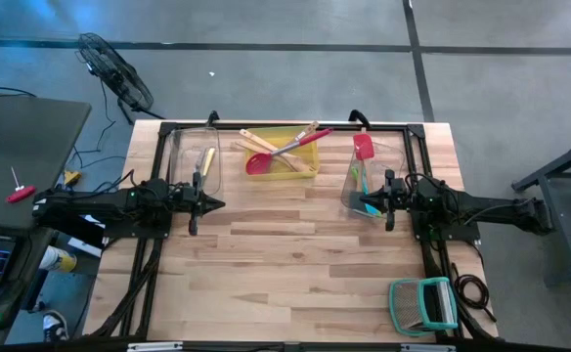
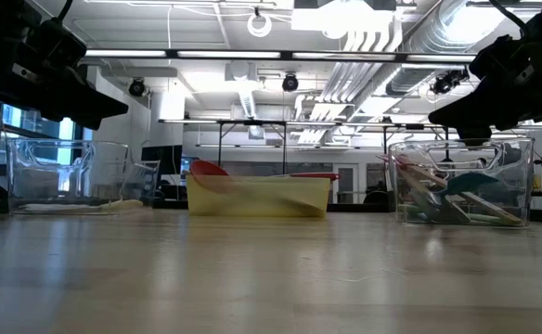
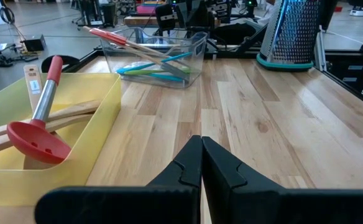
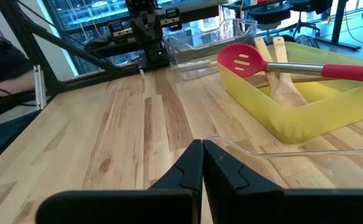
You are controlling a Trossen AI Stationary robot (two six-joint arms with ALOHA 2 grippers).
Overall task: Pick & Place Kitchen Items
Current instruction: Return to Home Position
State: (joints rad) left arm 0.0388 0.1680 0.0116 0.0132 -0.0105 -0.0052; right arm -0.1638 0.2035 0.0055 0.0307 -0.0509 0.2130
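Left gripper (image 3: 201, 144) hovers above the wooden table (image 1: 295, 254) on its left side, just in front of the left clear bin (image 1: 180, 161), with its two dark fingers pressed together and nothing between them. Right gripper (image 4: 202, 146) hangs at the matching spot on the right side, at the front edge of the right clear bin (image 3: 194, 59); its fingers also meet tip to tip, holding nothing.

Between the two bins, at the far edge of the table, sits the yellow tray (image 1: 305, 168). A red slotted serving spoon (image 4: 243, 60) lies in it, its handle sticking out over the tray's rim, and it rests across several wooden utensils (image 4: 285, 87).

The right clear bin holds a red spatula (image 1: 364, 147) leaning over its far wall, along with blue and green utensils (image 3: 150, 70) lying lower inside. The left clear bin contains a yellow-handled knife (image 1: 207, 159). A teal-framed box grater stands at the near right corner, well apart from everything else.
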